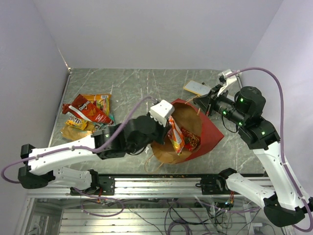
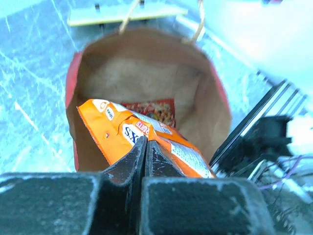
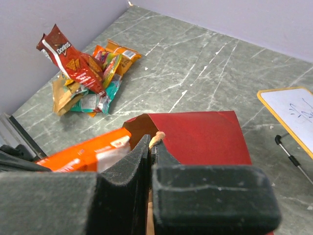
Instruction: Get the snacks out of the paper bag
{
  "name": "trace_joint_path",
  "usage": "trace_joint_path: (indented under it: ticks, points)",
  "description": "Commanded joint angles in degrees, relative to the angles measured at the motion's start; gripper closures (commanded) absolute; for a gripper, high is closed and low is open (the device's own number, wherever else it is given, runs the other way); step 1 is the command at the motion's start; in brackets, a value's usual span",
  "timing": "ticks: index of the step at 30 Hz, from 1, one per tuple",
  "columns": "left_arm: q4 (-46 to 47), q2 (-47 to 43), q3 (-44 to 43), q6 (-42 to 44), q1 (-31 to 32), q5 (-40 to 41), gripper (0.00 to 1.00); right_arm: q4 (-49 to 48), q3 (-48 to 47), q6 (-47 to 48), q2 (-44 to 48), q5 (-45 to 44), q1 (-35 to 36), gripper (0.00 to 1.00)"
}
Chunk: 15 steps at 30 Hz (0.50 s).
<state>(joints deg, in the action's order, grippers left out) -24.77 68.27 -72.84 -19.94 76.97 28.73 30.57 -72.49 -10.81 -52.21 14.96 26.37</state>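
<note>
The red paper bag (image 1: 208,134) lies on its side, its brown mouth toward the left arm; it also shows in the left wrist view (image 2: 205,98) and the right wrist view (image 3: 205,137). My left gripper (image 2: 145,139) is shut on an orange chip packet (image 2: 117,137) at the bag's mouth; the packet also shows from above (image 1: 175,134) and in the right wrist view (image 3: 83,154). A dark-red snack packet (image 2: 151,108) lies deeper inside. My right gripper (image 3: 152,142) is shut on the bag's tan handle (image 3: 157,138) at its rim. Several snacks (image 1: 85,115) lie piled at the left.
A white card with a yellow edge (image 1: 196,88) lies behind the bag, also in the right wrist view (image 3: 291,112). The snack pile (image 3: 83,78) sits near the left wall. The metal rail (image 1: 161,186) runs along the table's near edge.
</note>
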Motion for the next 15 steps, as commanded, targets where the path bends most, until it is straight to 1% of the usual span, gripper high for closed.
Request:
trace_joint_path:
  ticks: [1,5,7,9,11,15]
  points:
    - [4.12,-2.62,-6.79,-2.20,-0.51,2.85,0.93,-0.54,0.41,2.01,1.43,-1.49,-0.01,1.00]
    - [2.36,-4.93,-10.56,-1.78,-1.51,7.16,0.93,-0.55,0.66,1.80,1.88,-1.92,0.04,1.00]
    - [1.47,-6.43,-12.28,-1.54,-3.96,6.86,0.93,-0.05,0.73,2.20,2.19,-1.83,0.00,1.00]
    - [-0.53,-6.95,-14.55,-1.74,-8.16,5.72,0.93,0.29,1.25,2.54,2.61,-2.09,0.00,1.00]
    - [-3.06,-6.65,-17.30,-1.57,-10.99,5.77,0.93,0.08,1.82,2.29,3.02,-2.54,0.00,1.00]
    - [-10.31,-3.19,-24.19,-0.50,-14.21,12.15,0.93,-0.60,2.10,1.06,3.49,-1.62,0.00,1.00]
